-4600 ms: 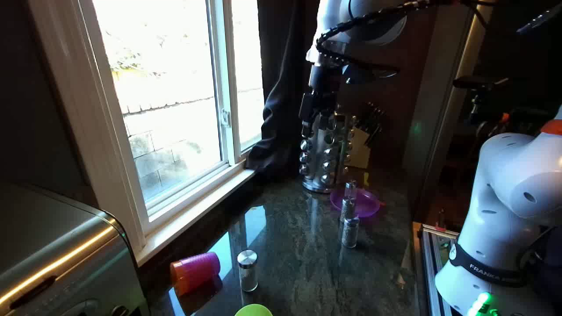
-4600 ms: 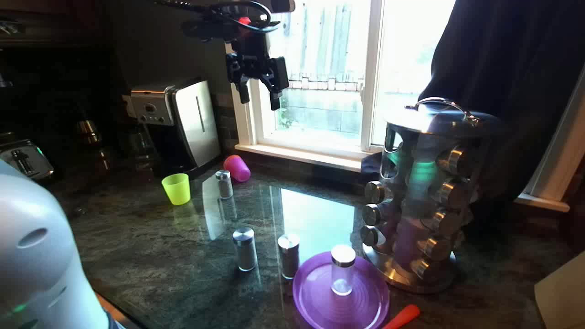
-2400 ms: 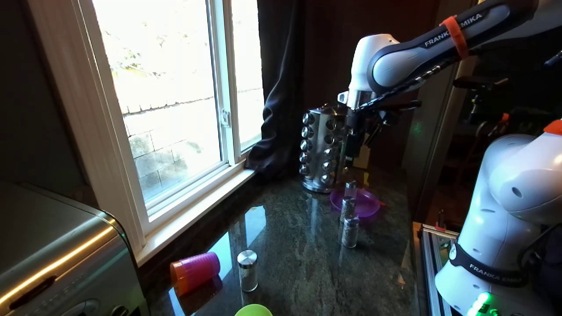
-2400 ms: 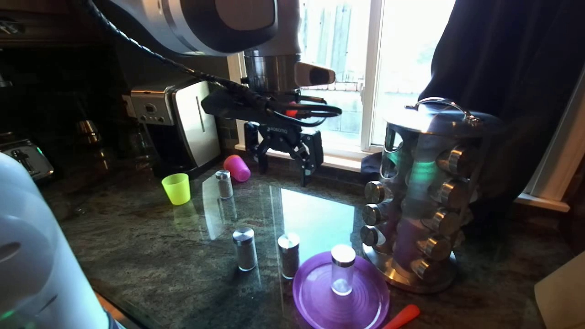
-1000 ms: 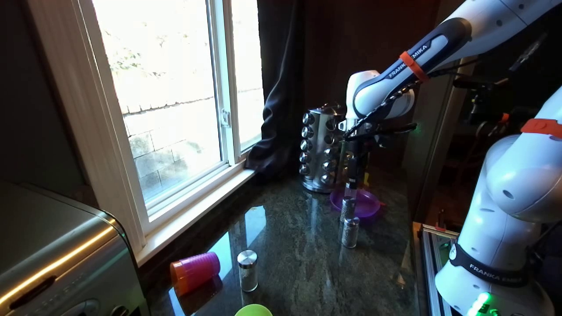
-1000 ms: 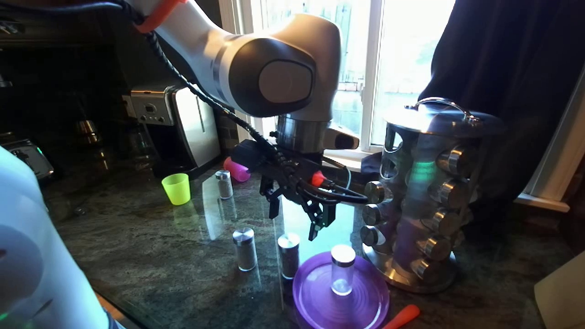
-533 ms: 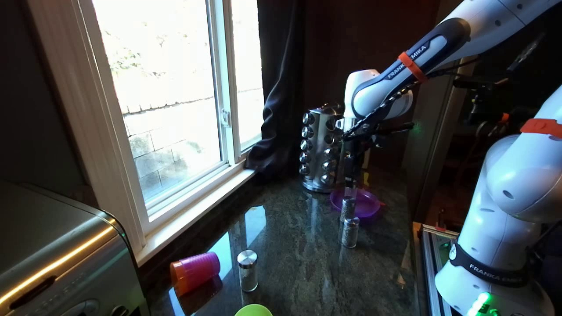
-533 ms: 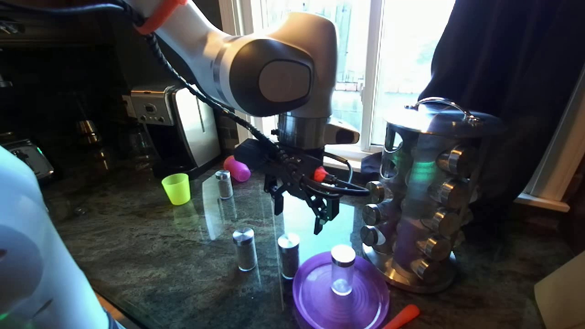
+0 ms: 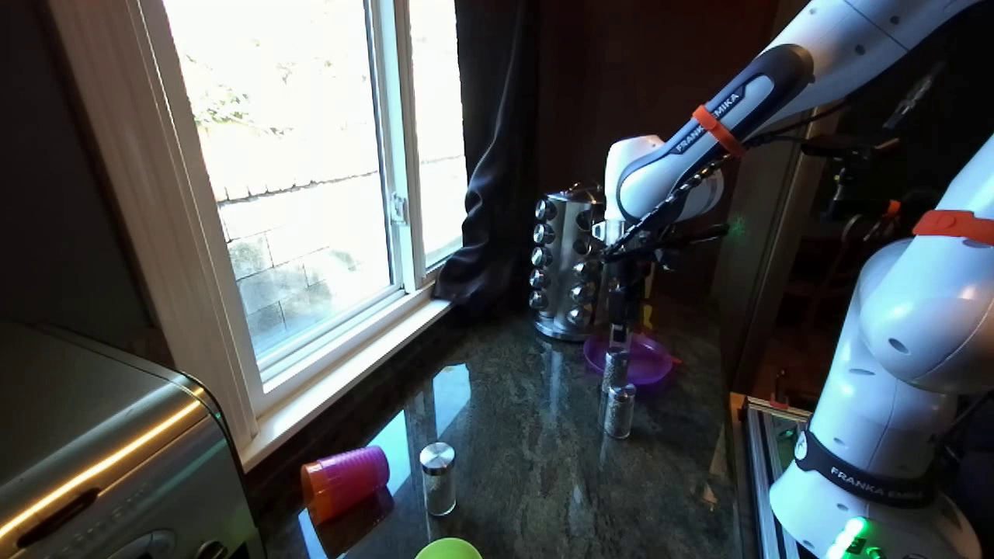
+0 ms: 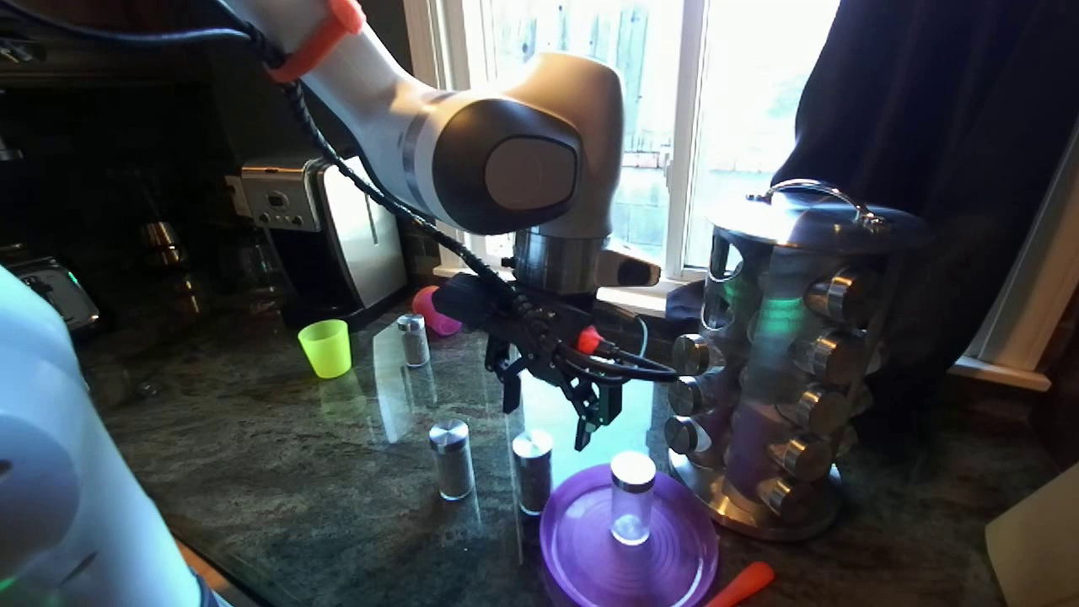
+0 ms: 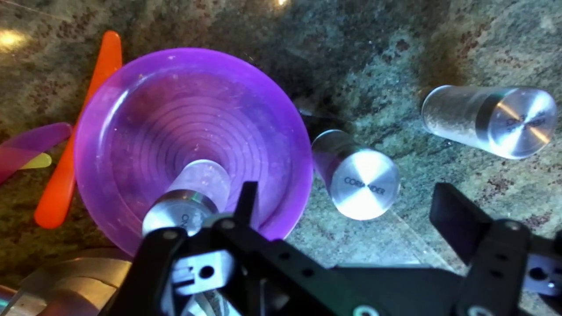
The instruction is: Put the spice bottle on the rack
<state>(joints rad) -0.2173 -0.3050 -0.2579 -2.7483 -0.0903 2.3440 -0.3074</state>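
Several spice bottles with silver lids stand upright; which one the task means, I cannot tell. The bottle marked coriander (image 11: 364, 184) is beside the purple plate, and in the wrist view its lid shows between my spread fingers, with no contact visible. My gripper (image 10: 546, 426) hangs open above the counter, a little higher than that bottle (image 10: 534, 482). Another bottle (image 10: 451, 464) stands to its left, and a clear one (image 10: 632, 510) on the plate. A further bottle (image 9: 439, 481) stands near the cups. The rack (image 10: 784, 362), a steel tower of jars, has openings at its upper left.
The purple plate (image 11: 281, 131) lies close to the rack's base (image 11: 79, 281), with an orange utensil (image 10: 746, 583) at its edge. A yellow-green cup (image 10: 327, 350) stands and a pink cup (image 9: 345, 481) lies near the coffee machine (image 10: 354, 236). A dark curtain hangs behind the rack.
My gripper has come down from high up near the window to just over the bottles by the plate, dipping slightly in the last half second. It stays open; the bottles have not moved.
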